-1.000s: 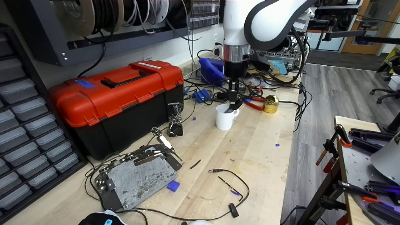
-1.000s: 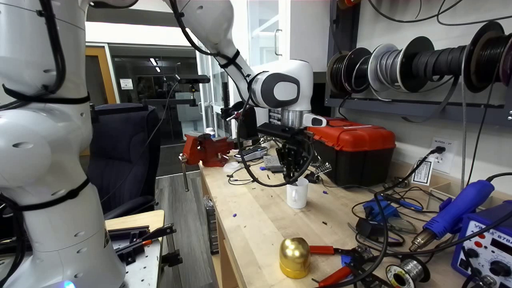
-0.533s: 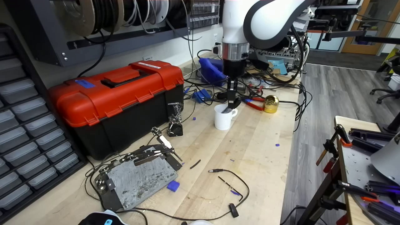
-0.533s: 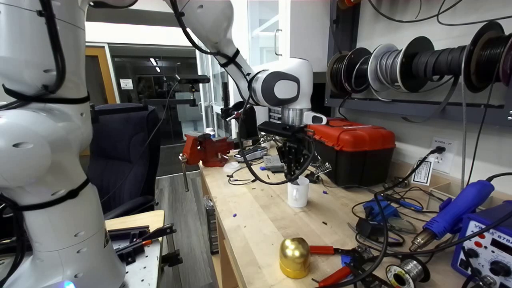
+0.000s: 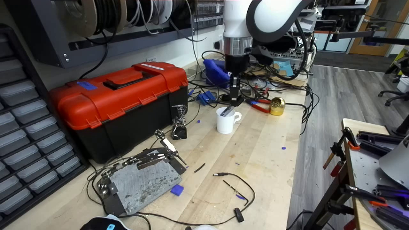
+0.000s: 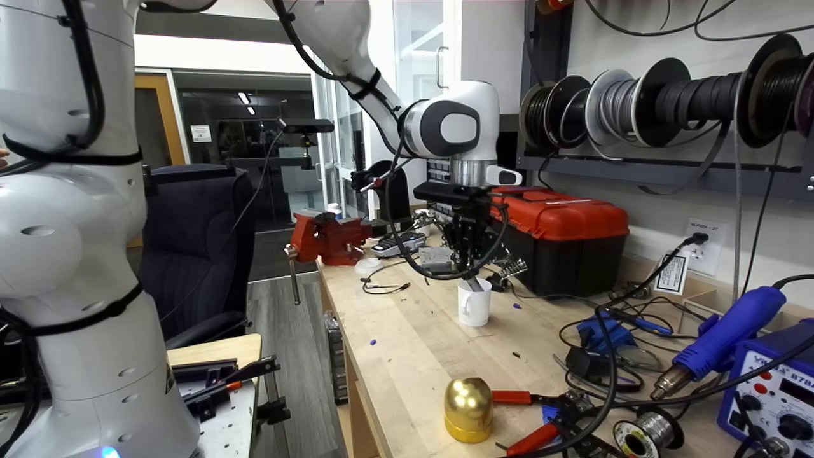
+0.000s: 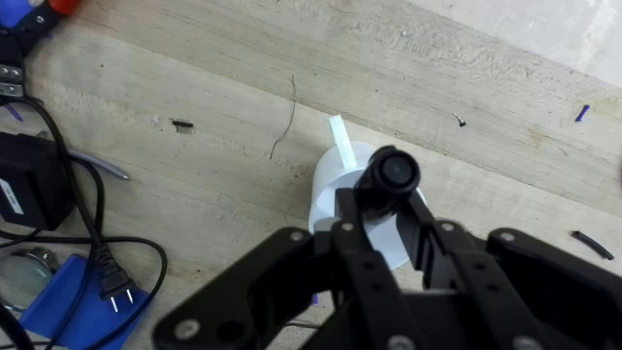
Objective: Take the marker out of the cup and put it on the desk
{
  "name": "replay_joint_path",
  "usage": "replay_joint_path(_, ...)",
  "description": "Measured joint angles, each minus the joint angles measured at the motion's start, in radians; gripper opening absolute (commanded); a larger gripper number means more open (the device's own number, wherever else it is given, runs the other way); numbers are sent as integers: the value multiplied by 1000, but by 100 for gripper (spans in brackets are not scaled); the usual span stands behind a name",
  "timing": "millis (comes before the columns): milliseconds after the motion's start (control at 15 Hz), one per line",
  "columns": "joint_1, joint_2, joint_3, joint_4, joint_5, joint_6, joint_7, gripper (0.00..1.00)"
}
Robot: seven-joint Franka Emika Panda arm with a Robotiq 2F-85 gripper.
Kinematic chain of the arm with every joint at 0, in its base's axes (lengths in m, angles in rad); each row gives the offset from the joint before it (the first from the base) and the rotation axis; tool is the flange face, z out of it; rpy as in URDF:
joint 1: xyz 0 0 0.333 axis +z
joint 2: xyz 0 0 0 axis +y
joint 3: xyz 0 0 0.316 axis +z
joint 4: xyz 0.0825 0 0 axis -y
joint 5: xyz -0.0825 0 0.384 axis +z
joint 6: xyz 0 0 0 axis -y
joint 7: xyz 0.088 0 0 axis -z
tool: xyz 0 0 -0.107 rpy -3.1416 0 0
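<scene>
Wrist view is showing the marker (image 7: 390,179) between two black fingers (image 7: 349,238), its black end facing up over the mouth of the white cup (image 7: 326,175); the gripper (image 7: 380,201) is clamping the marker, a finger bearing against it on either side; in both exterior views the marker is slanting down from the gripper into the cup, its grey body showing at the rim and its lower end hiding inside; the cup is standing upright on the wooden desk (image 5: 262,153), its handle sticking out to one side; the white arm (image 5: 238,19) is reaching down from above; farther out, pliers (image 6: 510,397) with red handles are lying apart from the cup, just beside a gold pot (image 6: 469,410); a toolbox (image 5: 121,99) with a red lid and a black body is standing along one long edge of the desk; a black cable (image 5: 238,215) is curling near a flat grey plate (image 5: 145,187); in the wrist view a black plug (image 7: 115,279) with two metal prongs is lying well off to one side; in an exterior view a spool of solder (image 6: 648,436) is resting near the pliers, and a blue heat gun (image 6: 731,337) is pointing down near a box with dials (image 6: 769,375); a red vise (image 6: 329,240) is standing toward the far end of the desk; wire spools (image 6: 677,105) are hanging on a rack (image 6: 572,170).
</scene>
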Motion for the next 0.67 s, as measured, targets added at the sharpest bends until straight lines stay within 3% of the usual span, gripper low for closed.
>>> replay_joint_path(667,3,-42,1,143,-100,-198,0,6)
